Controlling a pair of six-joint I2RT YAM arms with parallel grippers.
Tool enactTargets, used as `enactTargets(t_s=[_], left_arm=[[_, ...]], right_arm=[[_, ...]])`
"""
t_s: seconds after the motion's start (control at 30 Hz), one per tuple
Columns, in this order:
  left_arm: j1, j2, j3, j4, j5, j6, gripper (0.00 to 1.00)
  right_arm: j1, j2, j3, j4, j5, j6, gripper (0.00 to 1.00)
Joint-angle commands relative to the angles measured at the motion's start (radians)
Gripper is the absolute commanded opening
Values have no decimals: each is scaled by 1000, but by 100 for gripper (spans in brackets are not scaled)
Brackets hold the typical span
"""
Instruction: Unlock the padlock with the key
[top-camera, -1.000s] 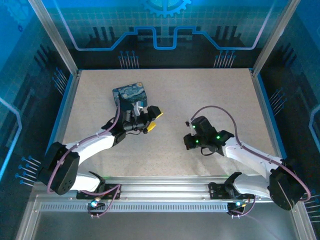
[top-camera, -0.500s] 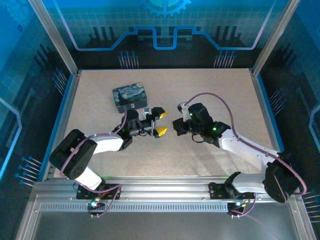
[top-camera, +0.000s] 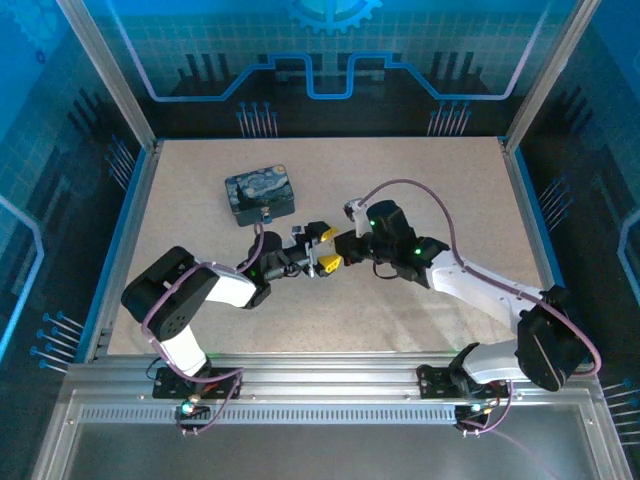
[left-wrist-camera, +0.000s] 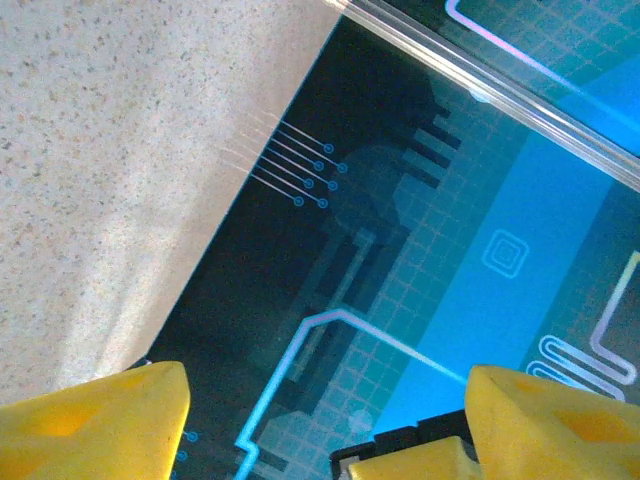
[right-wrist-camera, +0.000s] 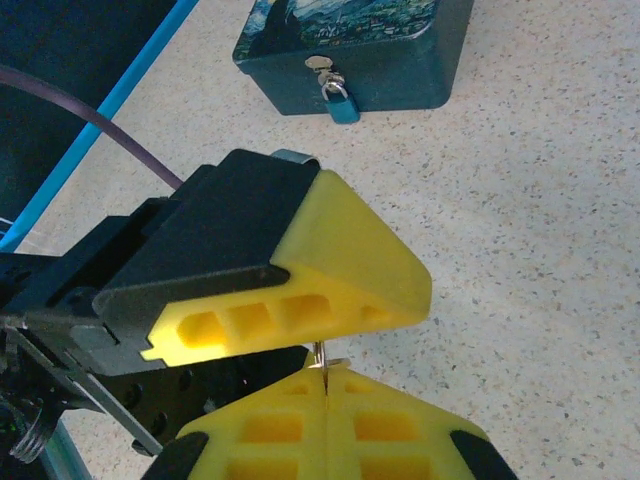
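The padlock (right-wrist-camera: 338, 97), small and blue-silver, hangs from the hasp on the front of the dark blue tin (right-wrist-camera: 380, 60). The top view shows that padlock (top-camera: 266, 214) as a speck on the tin (top-camera: 258, 190). My right gripper (right-wrist-camera: 328, 375) is shut on the key (right-wrist-camera: 319, 352), a thin metal sliver poking up from its yellow tips. One yellow finger (right-wrist-camera: 330, 270) of my left gripper sits just above the key. The left gripper (top-camera: 326, 248) stands open, facing the right gripper (top-camera: 345, 246) tip to tip at mid-table. From the left wrist, the left gripper (left-wrist-camera: 325, 420) has its jaws wide apart.
The speckled table (top-camera: 430, 180) has blue-edged rails on both sides and patterned blue walls behind. Purple cables loop over both arms. Both arm bases sit on the metal rail at the near edge. The tin lies just behind and left of the two grippers.
The left gripper swung right and away from the tin, and its jaws narrowed somewhat. The right gripper moved left with the key until the two met tip to tip.
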Motion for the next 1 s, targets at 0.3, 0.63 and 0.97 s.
enactTargets(t_s=[0.3,0.63,0.97], left_arm=[[-6,35,-32,151,-61,-56,42],[-8,28,-35,136,-66,-47,23],[-7,28,-40,139,-73,-38,3]], right_arm=[[18,-34,-69,19,13,25,0],[17,-50,-80,23,25,26,0],[16,-57,-82,24,31,30,0]])
